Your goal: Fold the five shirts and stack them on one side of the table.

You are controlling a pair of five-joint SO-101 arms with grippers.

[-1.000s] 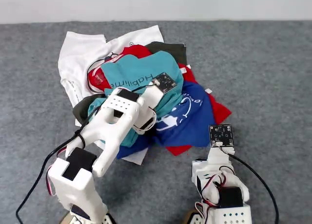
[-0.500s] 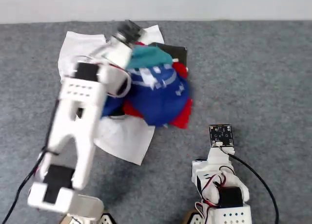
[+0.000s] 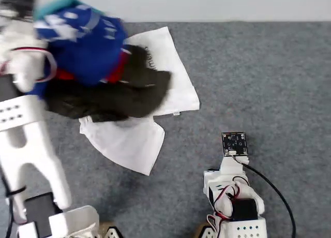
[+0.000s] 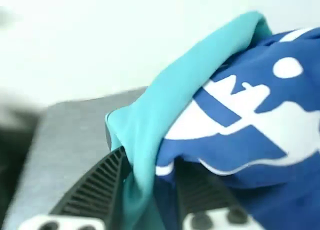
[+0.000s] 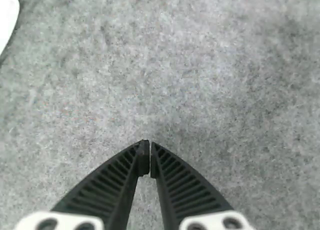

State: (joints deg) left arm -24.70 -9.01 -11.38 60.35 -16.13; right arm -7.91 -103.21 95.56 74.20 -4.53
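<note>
**A:** How far along is the folding?

**B:** Barely begun, by the look of it. No shirt is folded, and no stack stands on either side of the table [image 3: 269, 77].

**A:** Where are the shirts?

**B:** The left gripper [image 4: 150, 162] is clamped on the teal shirt [image 4: 190, 75], with the blue shirt [image 4: 260, 120] caught beside it. The bunch hangs raised over the far-left corner. The red shirt [image 3: 116, 75] and the dark shirt [image 3: 114, 95] hang tangled beneath. The dark one trails onto the white shirt [image 3: 129, 139], which lies spread and rumpled on the left half of the table.

**A:** And the other arm?

**B:** The right gripper [image 5: 150, 160] has its jaws together on nothing, over bare table by the near edge.

**A:** So what is left?

**B:** Probably everything: separating the bunch, folding all five shirts and stacking them.
</note>
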